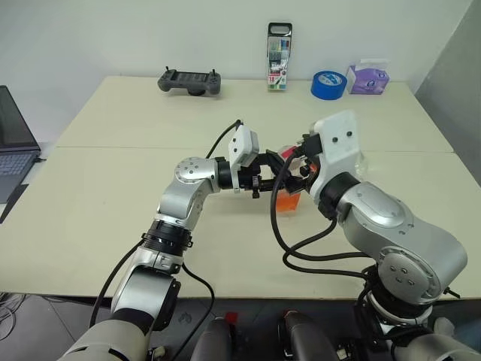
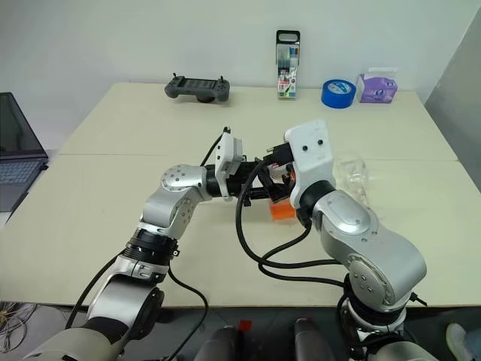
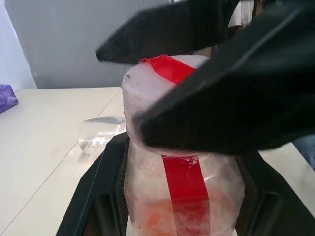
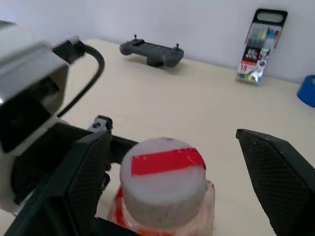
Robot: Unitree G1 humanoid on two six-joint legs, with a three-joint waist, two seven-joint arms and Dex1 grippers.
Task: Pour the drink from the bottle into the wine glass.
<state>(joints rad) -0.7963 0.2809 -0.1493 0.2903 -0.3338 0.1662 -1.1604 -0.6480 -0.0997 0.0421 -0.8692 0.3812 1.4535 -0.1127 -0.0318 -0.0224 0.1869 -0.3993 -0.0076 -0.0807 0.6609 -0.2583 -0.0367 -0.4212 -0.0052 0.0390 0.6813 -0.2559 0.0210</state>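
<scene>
Near the middle of the table [image 1: 113,195], the bottle [image 4: 165,189] stood upright with its long axis vertical, the orange-red drink [image 1: 287,201] showing low in its body. The left gripper [image 1: 264,180] reached in level from the robot's left and was clamped narrowly around the bottle's body, one black finger [image 3: 91,196] on each side below the neck.

The cap [image 4: 163,172], white with a red stripe, was on and faced up. The right gripper [image 4: 167,177] came in level from the robot's right with its jaws spread wide, one finger [image 4: 83,172] on either side of the cap and both apart from it, so the cap sat between them with clear gaps. Judged from that, the coming move turned on this straddle: the right hand was the one placed over the cap, and the jaws would have to narrow squarely on it, in line with the bottle's vertical axis, before any twist could loosen it.

The wine glass [image 2: 352,173] was well apart from the bottle, further to the robot's right on the table and partly hidden behind the right arm; it lay on its side. With the cap on, no pouring could begin, and the glass would need to be upright to receive it.
</scene>
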